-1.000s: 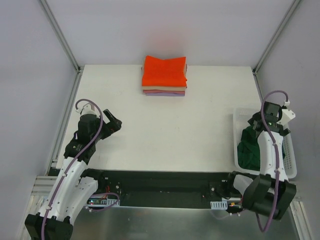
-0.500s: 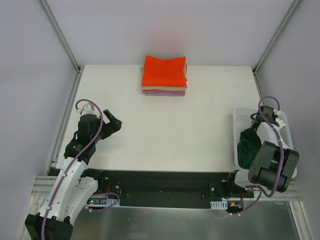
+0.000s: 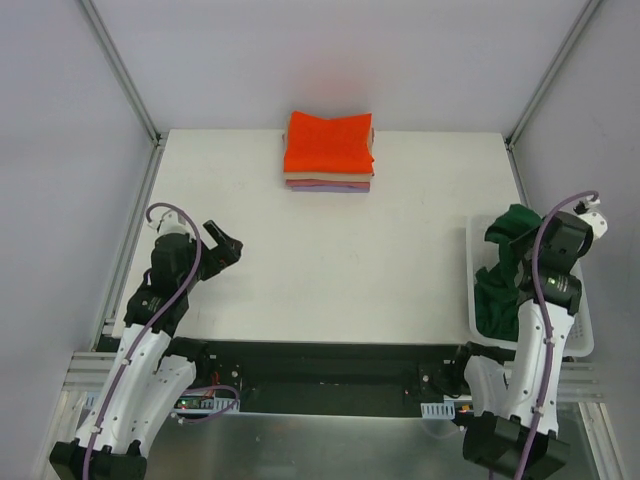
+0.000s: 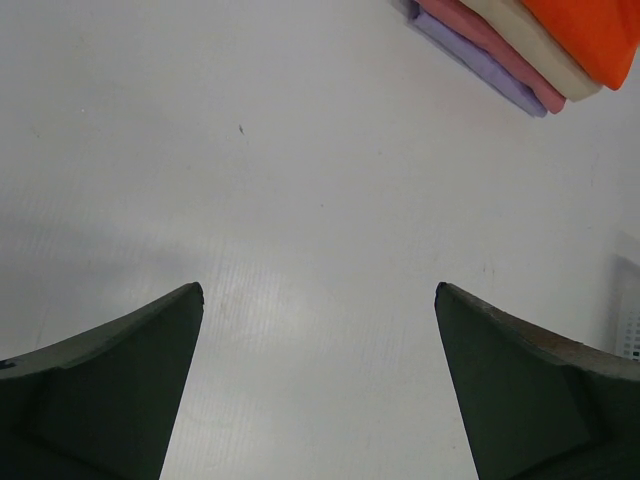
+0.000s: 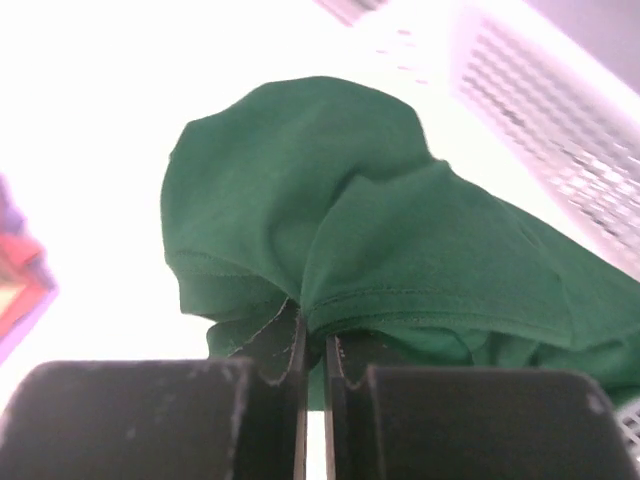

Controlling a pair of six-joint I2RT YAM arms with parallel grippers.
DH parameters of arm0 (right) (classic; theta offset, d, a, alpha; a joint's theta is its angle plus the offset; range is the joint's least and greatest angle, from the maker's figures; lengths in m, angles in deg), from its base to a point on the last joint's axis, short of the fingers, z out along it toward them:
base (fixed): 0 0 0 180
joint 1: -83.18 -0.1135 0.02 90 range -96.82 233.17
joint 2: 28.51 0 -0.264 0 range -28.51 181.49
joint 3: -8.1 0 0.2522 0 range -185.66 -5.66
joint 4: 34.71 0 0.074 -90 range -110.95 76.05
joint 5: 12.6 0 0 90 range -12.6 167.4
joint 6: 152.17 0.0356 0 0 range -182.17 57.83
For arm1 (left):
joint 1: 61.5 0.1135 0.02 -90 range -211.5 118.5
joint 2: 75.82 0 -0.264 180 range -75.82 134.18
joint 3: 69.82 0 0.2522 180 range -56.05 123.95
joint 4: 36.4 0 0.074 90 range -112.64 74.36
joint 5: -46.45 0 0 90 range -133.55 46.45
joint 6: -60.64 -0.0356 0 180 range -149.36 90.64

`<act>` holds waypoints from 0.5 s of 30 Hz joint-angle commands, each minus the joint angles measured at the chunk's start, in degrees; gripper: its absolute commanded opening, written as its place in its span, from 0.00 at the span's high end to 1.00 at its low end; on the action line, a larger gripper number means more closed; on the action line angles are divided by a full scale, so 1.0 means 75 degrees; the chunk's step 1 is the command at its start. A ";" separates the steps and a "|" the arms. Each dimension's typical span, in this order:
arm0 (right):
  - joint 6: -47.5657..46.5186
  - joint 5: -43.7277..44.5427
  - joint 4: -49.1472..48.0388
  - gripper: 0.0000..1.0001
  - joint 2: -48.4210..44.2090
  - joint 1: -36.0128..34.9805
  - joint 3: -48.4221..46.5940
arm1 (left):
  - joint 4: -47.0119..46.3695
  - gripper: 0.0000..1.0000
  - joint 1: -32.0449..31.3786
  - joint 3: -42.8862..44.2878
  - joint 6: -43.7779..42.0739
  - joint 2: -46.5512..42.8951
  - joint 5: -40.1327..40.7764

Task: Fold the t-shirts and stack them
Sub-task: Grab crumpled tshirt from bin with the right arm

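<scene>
A dark green t-shirt lies bunched in the white mesh basket at the right. Part of it is lifted above the basket's far end. My right gripper is shut on a hemmed fold of this green t-shirt; in the top view the gripper sits just right of the raised cloth. Folded t-shirts are stacked at the table's far middle: orange on top, tan below it, lilac at the bottom. My left gripper hovers open over bare table at the left, with nothing between its fingers.
The basket wall runs close along the right table edge. The left wrist view catches the stack's corner at its upper right. Metal frame posts stand at the table's far corners. A black rail with the arm bases lines the near edge.
My right gripper went down into the basket, shut on the green t-shirt and lifted part of it up. The left arm barely shifted and stayed open.
</scene>
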State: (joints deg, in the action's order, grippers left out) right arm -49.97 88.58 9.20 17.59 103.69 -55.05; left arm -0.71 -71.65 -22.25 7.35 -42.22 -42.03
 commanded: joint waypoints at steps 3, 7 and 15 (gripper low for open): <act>-0.0994 -0.2182 -0.0270 1.00 -0.0522 -0.1640 -0.1546 | -0.0053 0.01 -0.0041 -0.0089 0.0109 -0.0156 -0.0120; -0.1568 -0.3034 -0.0819 1.00 -0.0465 -0.3691 -0.2588 | -0.0263 0.01 -0.0029 -0.0077 0.0028 -0.0133 -0.0600; -0.2295 -0.3261 -0.1982 0.99 0.1337 -0.7570 -0.5048 | -0.0686 0.01 -0.0041 -0.0276 0.0016 -0.0168 -0.0813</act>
State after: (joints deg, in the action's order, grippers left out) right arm -62.60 67.90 3.24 20.48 56.85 -83.09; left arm -3.09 -71.65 -23.59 7.39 -42.98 -46.58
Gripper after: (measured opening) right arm 0.042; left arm 0.990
